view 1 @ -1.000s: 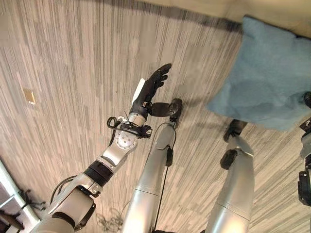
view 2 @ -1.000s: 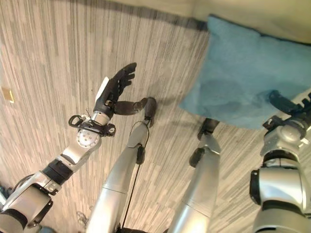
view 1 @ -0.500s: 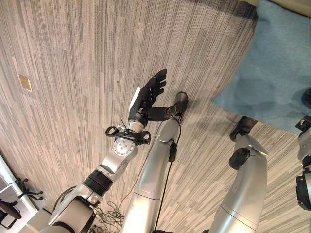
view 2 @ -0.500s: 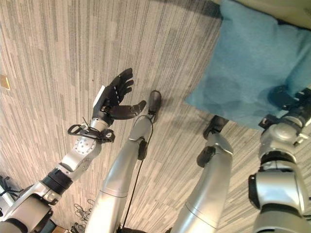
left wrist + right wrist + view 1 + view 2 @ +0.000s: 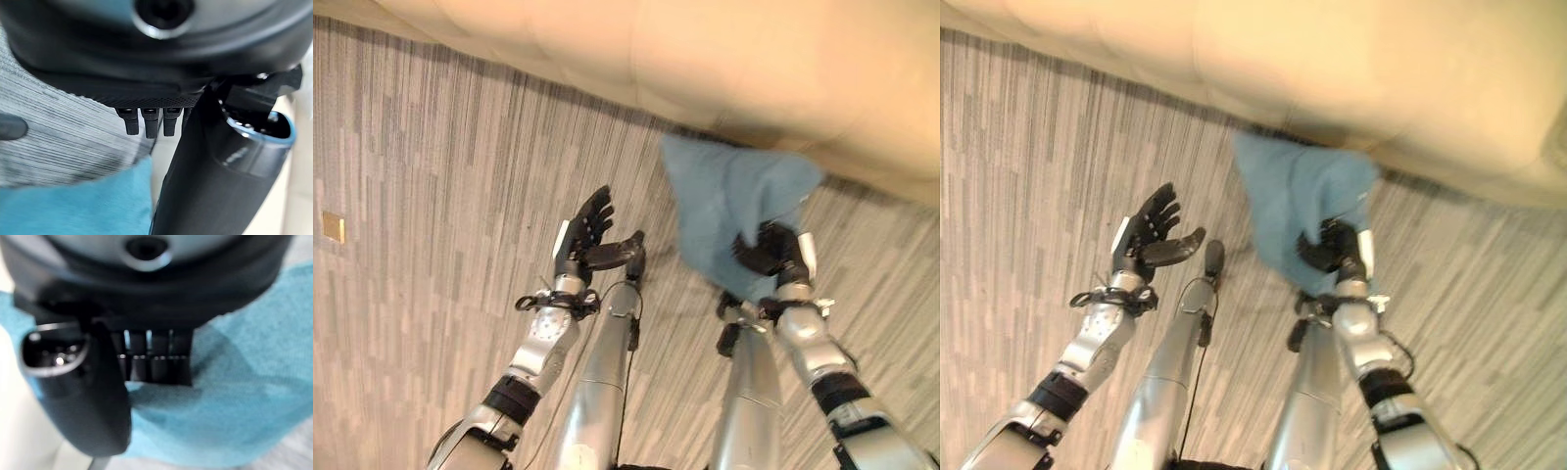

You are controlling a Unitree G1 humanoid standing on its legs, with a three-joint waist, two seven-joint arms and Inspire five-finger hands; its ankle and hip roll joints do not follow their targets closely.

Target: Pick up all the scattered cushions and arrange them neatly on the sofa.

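Striped grey carpet (image 5: pixel 431 176) covers the floor. A small tan square plate (image 5: pixel 332 226) sits flat in the carpet, well apart from anything else on it.

Two silver-grey arms w/ black bands nr elbows, round silver wrist joints, dark left hand (image 5: pixel 590 227) w/ white cover, dark right hand (image 5: pixel 766 251) w/ white cover, ribbed black fingers

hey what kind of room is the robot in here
Probably a living room or lounge, maybe a staged one. A cream sofa runs along the far side, the floor is grey striped carpet, and the right hand grips a blue cushion. The left hand is open.
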